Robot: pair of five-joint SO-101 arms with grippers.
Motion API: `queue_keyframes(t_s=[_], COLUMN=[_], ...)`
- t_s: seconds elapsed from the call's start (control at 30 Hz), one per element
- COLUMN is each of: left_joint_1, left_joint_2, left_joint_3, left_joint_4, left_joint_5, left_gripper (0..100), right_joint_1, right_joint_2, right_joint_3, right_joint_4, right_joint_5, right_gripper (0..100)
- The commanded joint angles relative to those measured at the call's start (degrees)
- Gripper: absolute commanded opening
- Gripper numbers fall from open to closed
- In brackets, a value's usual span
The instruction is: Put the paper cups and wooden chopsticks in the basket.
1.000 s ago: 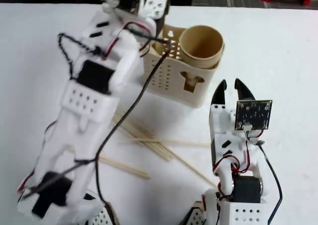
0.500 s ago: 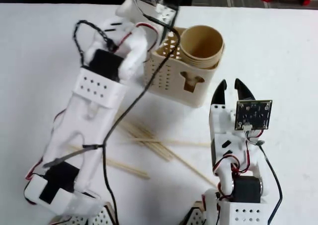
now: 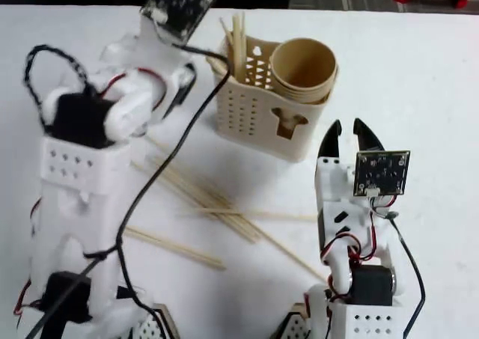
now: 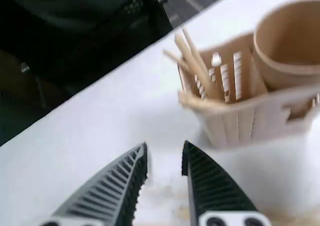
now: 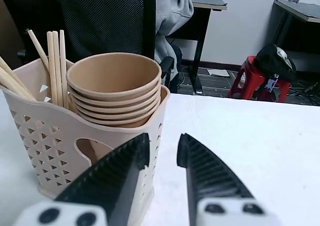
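- Blurred just ahead of the left gripper [image 4: 164, 146]: the basket [image 4: 235, 121] and the wooden chopsticks [image 4: 192, 56] standing in it.
- Cut off by the picture's edge, beyond that gripper and to one side: much of the paper cups [image 4: 290, 41].
- Hidden behind the basket wall ahead of the right gripper [image 5: 163, 138]: lower parts of the stacked cups and upright sticks.
- Hidden under the left arm [image 3: 82, 167], behind its gripper: ends of the loose chopsticks [image 3: 202, 197]; too tangled to count.
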Motion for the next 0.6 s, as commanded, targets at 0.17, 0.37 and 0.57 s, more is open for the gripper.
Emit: queue_keyframes(t_s=[0.17, 0.37, 0.57], left_joint_1=[-0.57, -0.31, 0.57], left_joint_2=[-4.35, -4.44, -9.36], left_joint_3=[11.96, 25.76, 38.77], left_joint_4=[11.6, 12.66, 9.67], left_joint_5=[-20.22, -27.78, -35.87], left_gripper=[19, 19, 15], right_joint_1=[0.66, 0.66, 0.66], right_joint_2=[-0.57, -0.57, -0.57], right_joint_3=[-0.44, -0.35, -0.35], right_joint_4=[-1.45, -1.45, -1.45], right_joint_5=[0.53, 0.53, 0.53], right_gripper=[10.7, 10.8, 10.8])
